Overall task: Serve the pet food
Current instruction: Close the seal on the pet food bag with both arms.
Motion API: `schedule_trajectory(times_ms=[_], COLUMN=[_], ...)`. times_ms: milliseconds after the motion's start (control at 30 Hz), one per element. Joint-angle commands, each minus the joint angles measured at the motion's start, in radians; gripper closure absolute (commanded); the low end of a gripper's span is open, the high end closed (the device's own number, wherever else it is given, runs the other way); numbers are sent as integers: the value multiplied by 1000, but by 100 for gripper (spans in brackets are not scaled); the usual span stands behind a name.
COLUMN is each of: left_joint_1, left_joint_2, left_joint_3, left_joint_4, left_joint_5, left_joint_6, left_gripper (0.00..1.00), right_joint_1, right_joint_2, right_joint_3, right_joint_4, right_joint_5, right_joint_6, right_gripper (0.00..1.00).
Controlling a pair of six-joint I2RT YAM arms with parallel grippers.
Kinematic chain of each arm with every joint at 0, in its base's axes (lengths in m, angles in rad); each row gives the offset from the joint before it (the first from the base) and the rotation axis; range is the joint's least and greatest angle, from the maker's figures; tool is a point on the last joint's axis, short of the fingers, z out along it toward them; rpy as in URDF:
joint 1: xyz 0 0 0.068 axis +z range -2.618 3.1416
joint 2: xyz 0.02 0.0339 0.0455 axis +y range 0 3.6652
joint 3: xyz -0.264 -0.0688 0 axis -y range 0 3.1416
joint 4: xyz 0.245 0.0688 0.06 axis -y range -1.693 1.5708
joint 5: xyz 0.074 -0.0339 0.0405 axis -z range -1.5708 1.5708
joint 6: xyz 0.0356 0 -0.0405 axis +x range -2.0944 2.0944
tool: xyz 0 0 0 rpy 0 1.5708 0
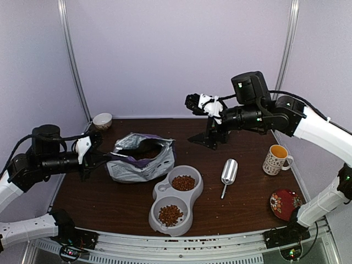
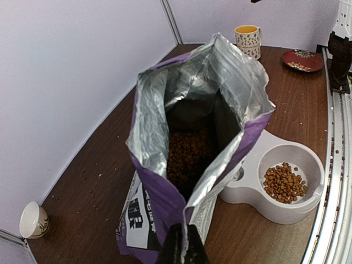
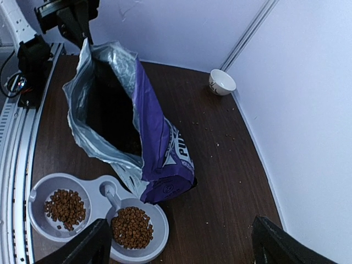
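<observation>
Purple bag: your left end effector clamps its rim.
Kibble: in both double bowl wells.
Right end effector: wide apart, empty.

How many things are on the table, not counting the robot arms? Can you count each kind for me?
Purple food bag: 1
Grey double bowl, with kibble in it: 1
Metal scoop: 1
Mug: 1
Small white bowl: 1
Red plate: 1
Total: 6
</observation>
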Motion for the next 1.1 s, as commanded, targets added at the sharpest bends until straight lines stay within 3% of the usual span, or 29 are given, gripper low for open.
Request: schedule_trajectory(times_ms=[0, 500, 1067], left_joint_1=[1, 1, 2], left_joint_2=[-3, 19, 52], left_joint_3=[-25, -66, -74], left_joint_4=[77, 137, 158], left_joint_5=[47, 59, 78], left_joint_6=[-41, -77, -85], left_gripper=[100, 100, 100], right_joint_1=[-6, -67, -112], right_joint_2=[32, 149, 297], right_joint_3=[16, 167, 362], right_joint_4=[-107, -250, -383], right_joint_5=[-51, -143, -261], right_joint_6=[-173, -427, -541], right_gripper=[9, 9, 9])
